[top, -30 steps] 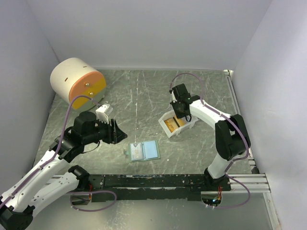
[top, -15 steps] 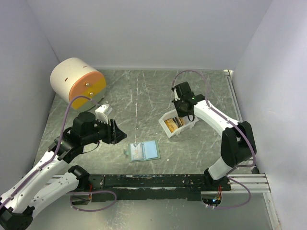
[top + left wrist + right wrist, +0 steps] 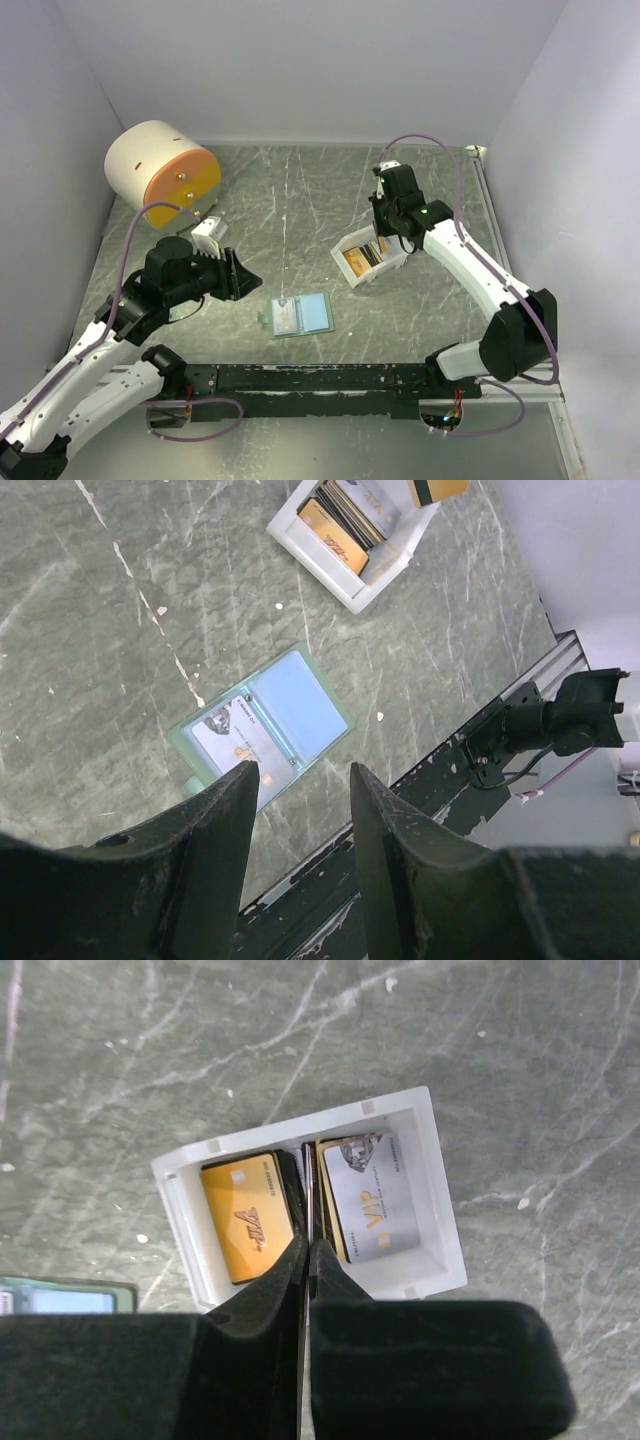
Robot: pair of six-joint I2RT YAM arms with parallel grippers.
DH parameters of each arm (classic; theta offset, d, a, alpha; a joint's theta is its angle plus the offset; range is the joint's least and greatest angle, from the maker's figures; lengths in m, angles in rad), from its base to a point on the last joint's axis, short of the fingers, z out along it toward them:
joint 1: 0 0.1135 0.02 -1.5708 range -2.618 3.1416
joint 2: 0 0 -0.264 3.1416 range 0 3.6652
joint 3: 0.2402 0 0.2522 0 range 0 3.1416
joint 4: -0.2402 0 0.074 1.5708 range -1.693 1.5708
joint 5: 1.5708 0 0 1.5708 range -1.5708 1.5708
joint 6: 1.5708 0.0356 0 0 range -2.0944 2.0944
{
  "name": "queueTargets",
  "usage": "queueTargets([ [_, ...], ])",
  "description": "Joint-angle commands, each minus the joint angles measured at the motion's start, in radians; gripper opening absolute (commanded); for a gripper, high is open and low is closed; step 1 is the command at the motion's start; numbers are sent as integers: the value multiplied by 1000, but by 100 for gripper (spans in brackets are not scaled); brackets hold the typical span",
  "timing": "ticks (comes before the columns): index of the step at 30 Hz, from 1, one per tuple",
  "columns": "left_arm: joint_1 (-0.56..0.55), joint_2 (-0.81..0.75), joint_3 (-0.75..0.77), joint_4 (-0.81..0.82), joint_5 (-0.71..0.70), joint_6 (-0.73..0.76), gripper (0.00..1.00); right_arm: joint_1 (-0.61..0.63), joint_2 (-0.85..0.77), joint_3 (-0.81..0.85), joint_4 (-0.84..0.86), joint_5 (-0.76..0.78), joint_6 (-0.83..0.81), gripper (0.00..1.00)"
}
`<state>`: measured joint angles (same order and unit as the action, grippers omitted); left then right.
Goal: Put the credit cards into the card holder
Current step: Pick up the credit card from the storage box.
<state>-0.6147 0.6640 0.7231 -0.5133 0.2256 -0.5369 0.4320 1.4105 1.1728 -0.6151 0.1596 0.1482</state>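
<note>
The card holder [image 3: 301, 315] lies open on the table, pale blue inside, with one card [image 3: 232, 742] in its left pocket. Credit cards sit in the small white tray [image 3: 300, 1125]: an orange-gold one [image 3: 247, 1228] on the left and a grey VIP one [image 3: 372, 1205] on the right. My right gripper [image 3: 310, 1247] hangs above the tray, shut on a credit card [image 3: 309, 1185] seen edge-on. That orange-gold card [image 3: 437, 488] shows at the top of the left wrist view. My left gripper [image 3: 305, 772] stands open and holds nothing, above and to the left of the card holder.
A round cream-and-orange drawer cabinet [image 3: 163, 172] stands at the back left. A small white block [image 3: 205, 228] sits by my left wrist. A black rail [image 3: 330, 380] runs along the near edge, and walls close in on three sides.
My right gripper has lifted up from the tray with a card pinched in it. The left arm has shifted slightly left.
</note>
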Motion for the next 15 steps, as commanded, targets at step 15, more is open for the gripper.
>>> queueTargets([
  [15,-7,93,-110,470,290,-388,50,5,-349,-279,461,-647,438,0],
])
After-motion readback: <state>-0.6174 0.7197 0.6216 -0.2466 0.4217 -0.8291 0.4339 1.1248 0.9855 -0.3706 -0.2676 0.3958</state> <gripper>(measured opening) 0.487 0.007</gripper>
